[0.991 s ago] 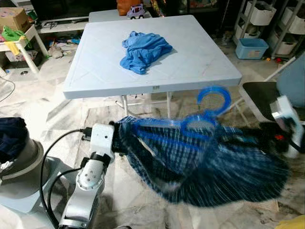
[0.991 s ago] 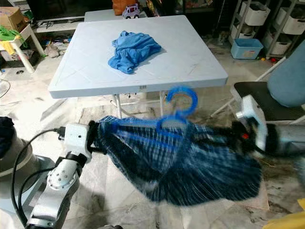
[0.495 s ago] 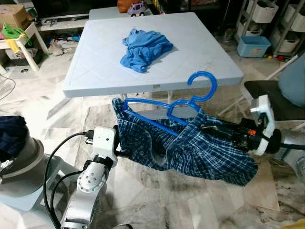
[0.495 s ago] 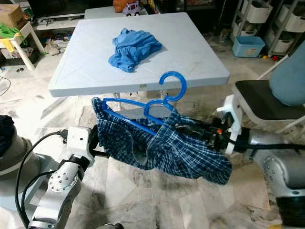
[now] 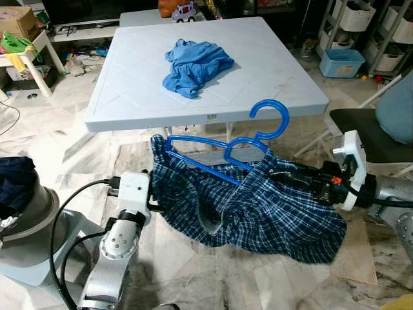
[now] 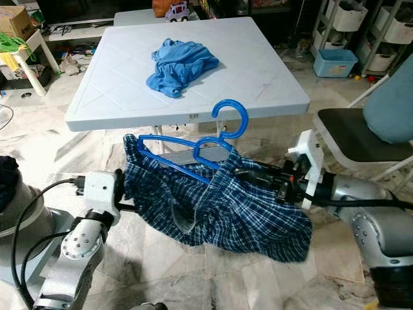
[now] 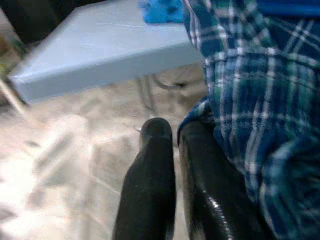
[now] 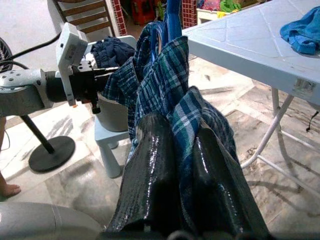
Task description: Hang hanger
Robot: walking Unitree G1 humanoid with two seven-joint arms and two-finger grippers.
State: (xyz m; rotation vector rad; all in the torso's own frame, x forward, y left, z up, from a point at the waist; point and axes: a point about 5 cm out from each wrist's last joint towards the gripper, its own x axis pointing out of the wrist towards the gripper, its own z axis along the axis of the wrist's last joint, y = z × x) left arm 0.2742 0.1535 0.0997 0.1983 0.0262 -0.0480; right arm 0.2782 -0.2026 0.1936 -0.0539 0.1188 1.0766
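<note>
You have the plaid shirt (image 5: 258, 210) slung across mid-frame on the blue hanger (image 5: 222, 152), whose long axis runs upper left to lower right. Your left gripper (image 5: 155, 187) is beside its left edge, your right gripper (image 5: 277, 177) clamps cloth nearer the hook (image 5: 271, 119), rising centre-right.

Blue plastic hanger (image 5: 226, 152) tilted, hook upright, one arm inside dark blue plaid shirt (image 5: 258, 210) sagging in mid-air above the floor
</note>
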